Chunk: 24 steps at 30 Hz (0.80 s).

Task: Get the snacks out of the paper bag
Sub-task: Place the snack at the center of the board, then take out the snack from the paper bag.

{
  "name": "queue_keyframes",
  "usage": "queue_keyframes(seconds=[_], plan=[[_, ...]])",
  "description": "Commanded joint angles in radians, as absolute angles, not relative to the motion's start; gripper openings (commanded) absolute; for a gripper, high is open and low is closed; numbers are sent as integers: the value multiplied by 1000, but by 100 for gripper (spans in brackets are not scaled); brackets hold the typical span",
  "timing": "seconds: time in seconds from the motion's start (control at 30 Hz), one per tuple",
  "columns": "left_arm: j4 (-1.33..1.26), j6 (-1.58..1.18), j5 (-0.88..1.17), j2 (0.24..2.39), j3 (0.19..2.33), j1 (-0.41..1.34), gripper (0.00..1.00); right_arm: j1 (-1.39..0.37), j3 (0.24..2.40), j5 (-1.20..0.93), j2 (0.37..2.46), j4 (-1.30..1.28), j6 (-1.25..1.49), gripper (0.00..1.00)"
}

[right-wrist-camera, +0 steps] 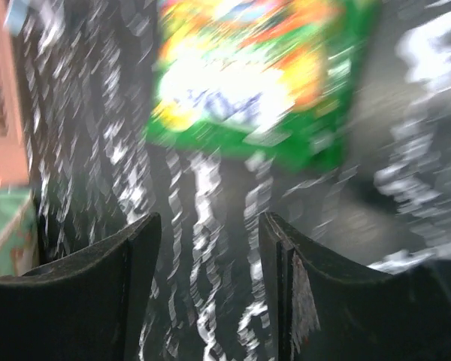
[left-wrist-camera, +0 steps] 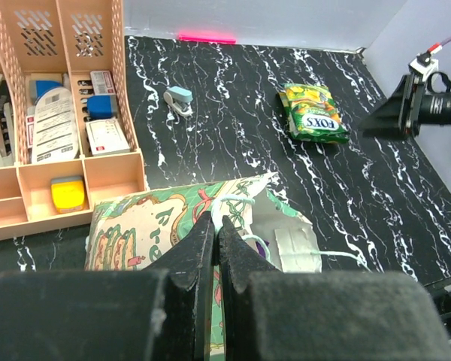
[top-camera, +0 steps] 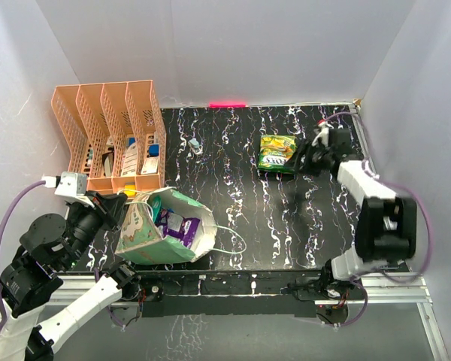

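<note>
- Black marbled table (top-camera: 286, 218): left gripper (left-wrist-camera: 216, 222) clamps shut on paper bag (top-camera: 144, 235); right gripper (right-wrist-camera: 209, 227) gapes empty near green packet (top-camera: 277, 153).
- Purple packet (top-camera: 175, 224) likely light, slick; pinch its crimped edge.

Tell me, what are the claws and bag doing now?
Left gripper shut on handle of cream and mint-green paper bag. Right gripper open, empty, beside unbagged green foil snack packet. Purple shiny packet inside bag.
</note>
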<state>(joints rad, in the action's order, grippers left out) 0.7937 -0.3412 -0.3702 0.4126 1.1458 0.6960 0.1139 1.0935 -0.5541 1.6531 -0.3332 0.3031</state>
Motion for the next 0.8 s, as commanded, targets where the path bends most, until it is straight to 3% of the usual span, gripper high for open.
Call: queue_keyframes(seconds=[0.0, 0.23, 0.43, 0.57, 0.77], plan=[[774, -366, -348, 434, 1163, 698, 0, -124, 872, -480, 1336, -269, 349, 59], [793, -383, -388, 436, 1163, 699, 0, -684, 885, -215, 1063, -343, 585, 62], [788, -382, -386, 453, 1178, 699, 0, -1100, 1076, 34, 1188, -315, 805, 62], [790, -376, -385, 454, 1188, 700, 0, -1258, 1190, 287, 1348, -388, 1024, 63], [780, -380, -375, 433, 1181, 699, 0, -1314, 1257, 488, 1485, -503, 1246, 63]])
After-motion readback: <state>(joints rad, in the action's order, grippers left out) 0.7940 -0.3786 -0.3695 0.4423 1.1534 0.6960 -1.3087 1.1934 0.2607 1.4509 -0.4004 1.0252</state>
